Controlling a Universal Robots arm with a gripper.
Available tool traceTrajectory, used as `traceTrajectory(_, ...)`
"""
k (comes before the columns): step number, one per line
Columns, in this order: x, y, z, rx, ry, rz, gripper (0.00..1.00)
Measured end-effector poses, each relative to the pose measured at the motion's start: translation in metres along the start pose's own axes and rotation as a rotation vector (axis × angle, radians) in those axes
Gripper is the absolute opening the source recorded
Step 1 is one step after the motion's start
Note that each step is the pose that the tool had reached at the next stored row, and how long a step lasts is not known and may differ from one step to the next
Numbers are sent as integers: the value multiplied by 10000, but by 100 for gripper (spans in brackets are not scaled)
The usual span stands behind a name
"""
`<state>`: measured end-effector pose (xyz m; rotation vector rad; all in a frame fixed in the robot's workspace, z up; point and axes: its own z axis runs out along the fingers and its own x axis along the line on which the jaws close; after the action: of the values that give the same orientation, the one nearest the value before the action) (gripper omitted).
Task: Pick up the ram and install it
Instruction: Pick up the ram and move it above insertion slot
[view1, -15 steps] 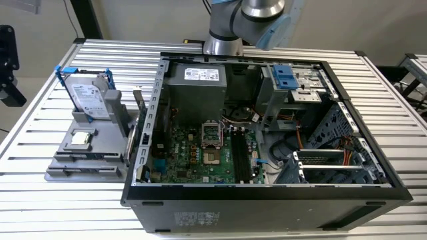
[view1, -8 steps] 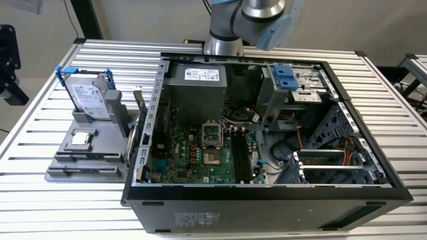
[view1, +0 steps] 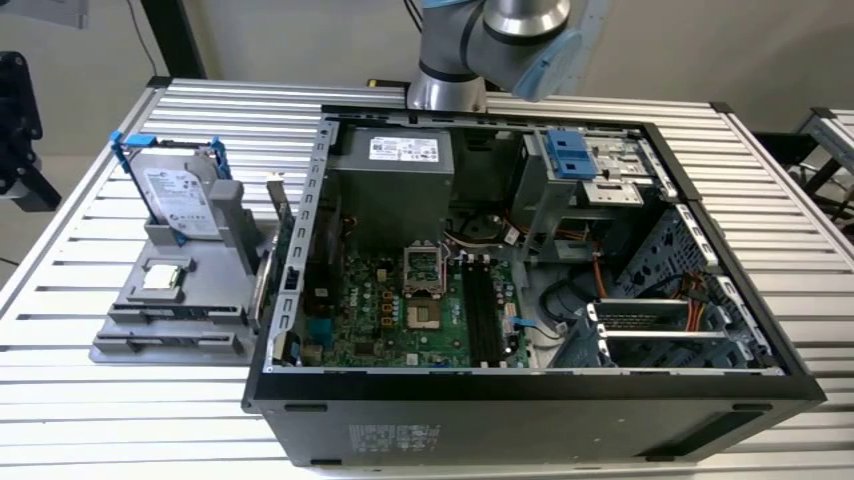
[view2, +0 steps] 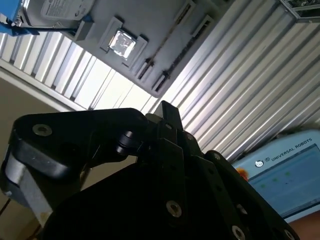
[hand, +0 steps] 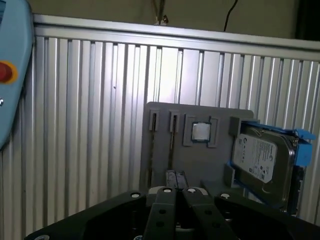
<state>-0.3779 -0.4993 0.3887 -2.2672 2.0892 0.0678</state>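
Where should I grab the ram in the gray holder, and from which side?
Probably the ram by its upper long edge, near mid-length, coming down from above. It stands on edge in the gray holder, so its flat faces above the slot are free to pinch.

A silver-grey robot arm (view1: 451, 75) with a pale blue joint cap (view1: 554, 55) stands at the top of the exterior view, its lower segment pointing downward. In both wrist views the black gripper (hand: 175, 174) (view2: 167, 107) sits in the foreground. Its bolted linkage bars converge on two slim fingers (hand: 170, 178), which are pressed together with nothing between them.
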Motion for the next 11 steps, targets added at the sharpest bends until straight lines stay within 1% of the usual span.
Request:
traceTrajectory(1,0,0,0,-4,0,-54,0)
traceTrajectory(11,0,-1,0,-4,0,-56,0)
